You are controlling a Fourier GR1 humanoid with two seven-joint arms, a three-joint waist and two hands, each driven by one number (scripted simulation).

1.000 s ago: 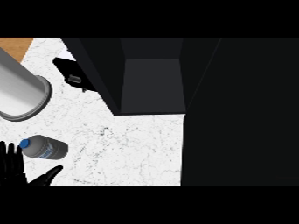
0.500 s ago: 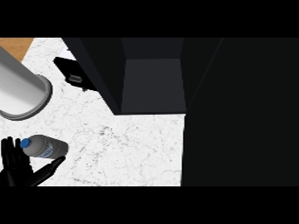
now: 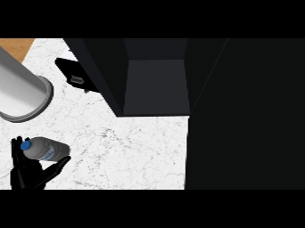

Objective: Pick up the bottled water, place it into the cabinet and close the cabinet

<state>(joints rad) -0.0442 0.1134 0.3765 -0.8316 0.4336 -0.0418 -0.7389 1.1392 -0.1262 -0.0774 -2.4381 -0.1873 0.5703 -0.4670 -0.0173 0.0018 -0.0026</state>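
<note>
One hand [image 3: 30,173] — cupped around bottled water [image 3: 44,149] on counter [image 3: 129,151].

Kitchen, white marble counter [image 3: 129,147], open dark cabinet [image 3: 155,84]

clear plastic water bottle with blue cap [image 3: 44,149] stands on white marble tabletop [image 3: 129,151] at lower left, in the black left hand [image 3: 31,171]. big grey cylinder [image 3: 14,89] behind it. open dark cabinet [image 3: 155,80] right of cylinder, at the tabletop's rear.
</note>
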